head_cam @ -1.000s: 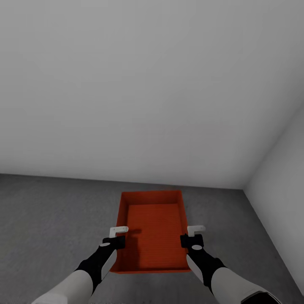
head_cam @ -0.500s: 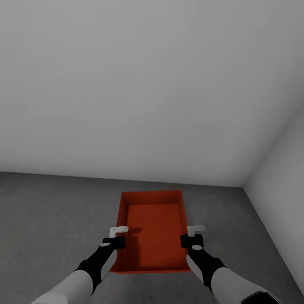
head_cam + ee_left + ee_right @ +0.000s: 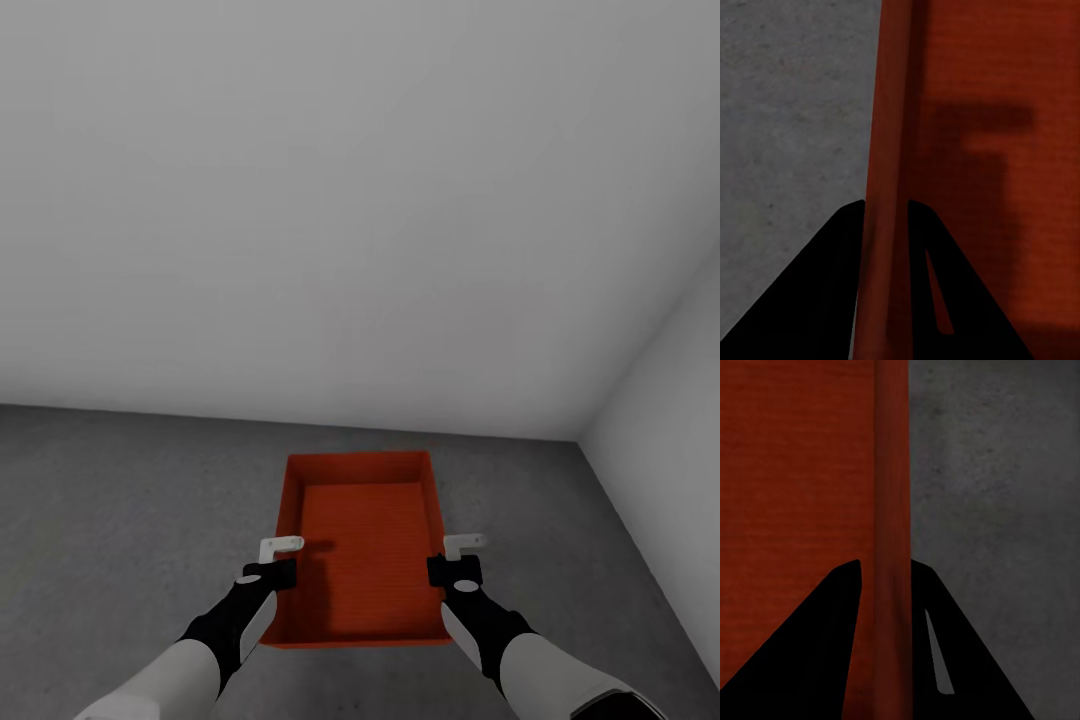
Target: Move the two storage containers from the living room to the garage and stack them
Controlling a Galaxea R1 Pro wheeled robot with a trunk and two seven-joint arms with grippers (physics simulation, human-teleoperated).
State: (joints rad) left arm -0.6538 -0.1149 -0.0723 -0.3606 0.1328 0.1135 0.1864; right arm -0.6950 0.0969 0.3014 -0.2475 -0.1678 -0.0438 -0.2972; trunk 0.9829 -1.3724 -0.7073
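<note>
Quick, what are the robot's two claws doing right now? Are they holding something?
Left gripper: shut on the left wall of the orange container.
Right gripper: shut on the same container's right wall.

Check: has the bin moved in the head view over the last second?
No. The bin keeps its place in the picture, both tools on its side walls. Only the wall-floor edge has crept up slightly, so the camera shifted a little.

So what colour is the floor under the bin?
Dark grey, speckled concrete floor; best seen in the right wrist view, beside the orange-red bin.
</note>
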